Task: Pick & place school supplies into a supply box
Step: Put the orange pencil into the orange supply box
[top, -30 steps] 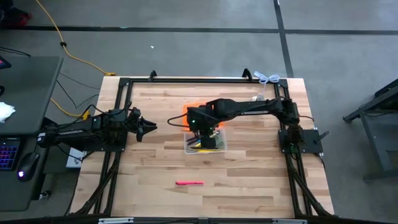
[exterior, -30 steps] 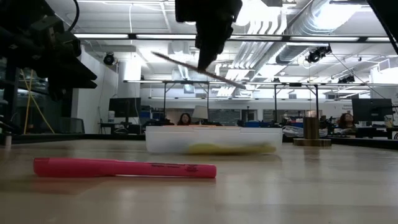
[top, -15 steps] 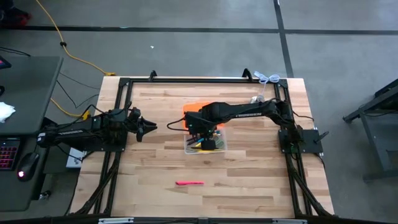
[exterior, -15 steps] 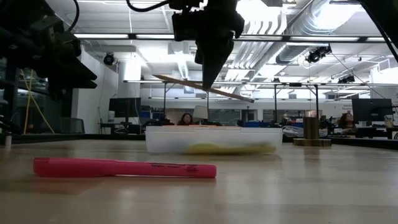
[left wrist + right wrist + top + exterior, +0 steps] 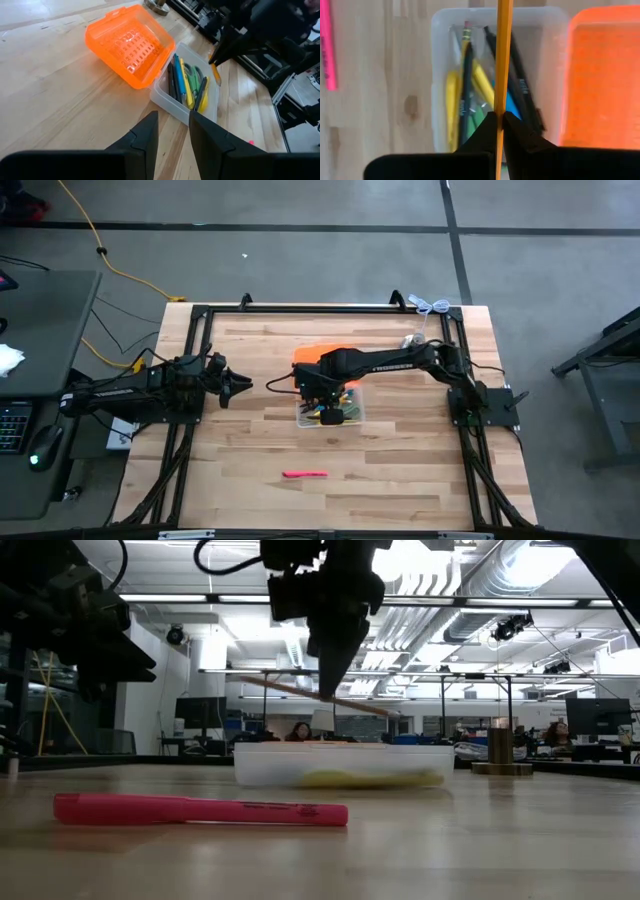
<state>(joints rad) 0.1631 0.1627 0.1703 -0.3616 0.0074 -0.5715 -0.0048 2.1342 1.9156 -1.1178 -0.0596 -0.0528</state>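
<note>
Wooden pencil (image 5: 503, 55) hung pinched in right hand (image 5: 498, 122), just above box (image 5: 354, 414) mid-bench. Best lower w/ pencil kept parallel to box's length, then release. Left hand (image 5: 240, 385) waited apart, fingers parted, empty. Pink marker (image 5: 304, 474) lay near front.

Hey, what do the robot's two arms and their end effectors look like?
Both arms are dark, nearly black, built of slim jointed links. The left end effector has two flat, tapering black fingers. The right end effector has the same dark fingers. A thin black cable loops out to the left of the right gripper in the low view.
</note>
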